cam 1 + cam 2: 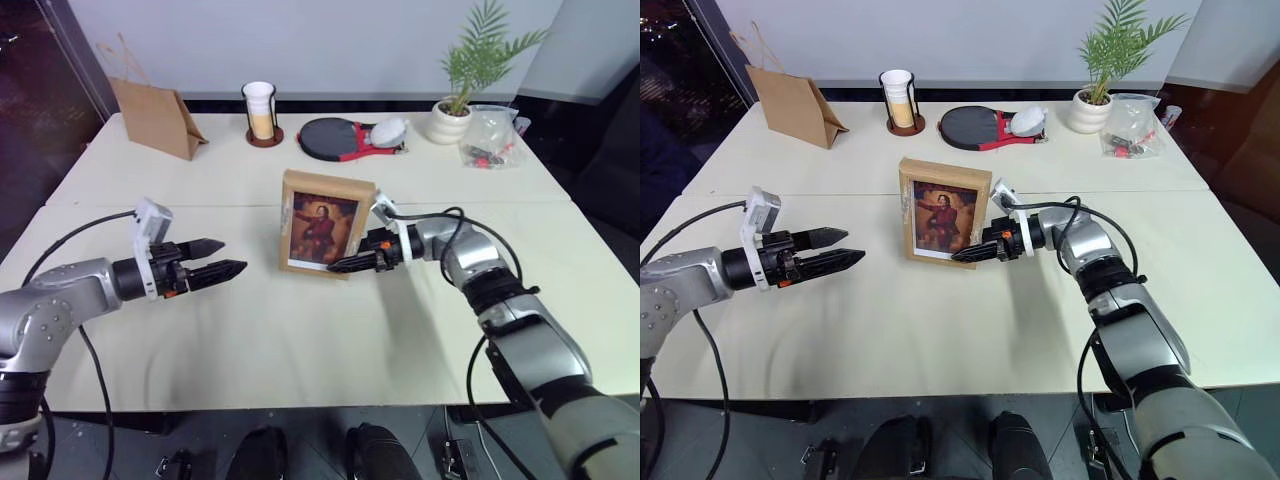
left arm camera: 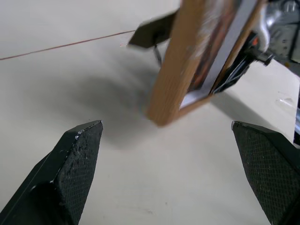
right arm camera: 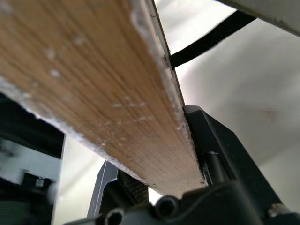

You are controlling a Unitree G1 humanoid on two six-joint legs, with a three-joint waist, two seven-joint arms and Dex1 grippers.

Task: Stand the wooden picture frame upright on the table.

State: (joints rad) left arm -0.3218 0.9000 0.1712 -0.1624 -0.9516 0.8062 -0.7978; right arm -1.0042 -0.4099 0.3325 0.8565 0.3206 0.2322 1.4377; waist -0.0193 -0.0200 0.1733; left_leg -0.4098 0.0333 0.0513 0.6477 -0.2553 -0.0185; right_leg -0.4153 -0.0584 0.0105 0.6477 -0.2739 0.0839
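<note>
- Small rectangular light-wood picture frame (image 1: 325, 224) with a red-toned painted portrait: upright near the middle of the large pale cream table (image 1: 300, 330), just this side of the seam line, portrait facing the robot, leaning a little.
- In the left wrist view, dark fold-out stand (image 2: 152, 32) swung out behind; one lower corner seemingly touching the tabletop, the bottom edge tilted and perhaps not flat down.
- Right gripper (image 1: 352, 262) with two black fingers: at the frame's 4 o'clock corner, closed on the lower right edge, wood pinched between the fingers in the right wrist view.
- Left gripper (image 1: 215, 258): at 9 o'clock of the frame, apart from it, fingers spread wide, nothing held.
- Step in hand, judged: settling the frame onto its stand, one grip left on it.
- Next move calls for: seating the bottom edge and stand foot flat, then a slow release and straight withdrawal toward 3 o'clock, no nudge to the corner.
- Risk: toppling backward or forward if the stand is not bearing.
- Further out, toward 12 o'clock: brown paper bag (image 1: 155, 117), cup in a dark holder (image 1: 260, 112), red-and-black paddle (image 1: 340, 138), potted green plant (image 1: 462, 85).
</note>
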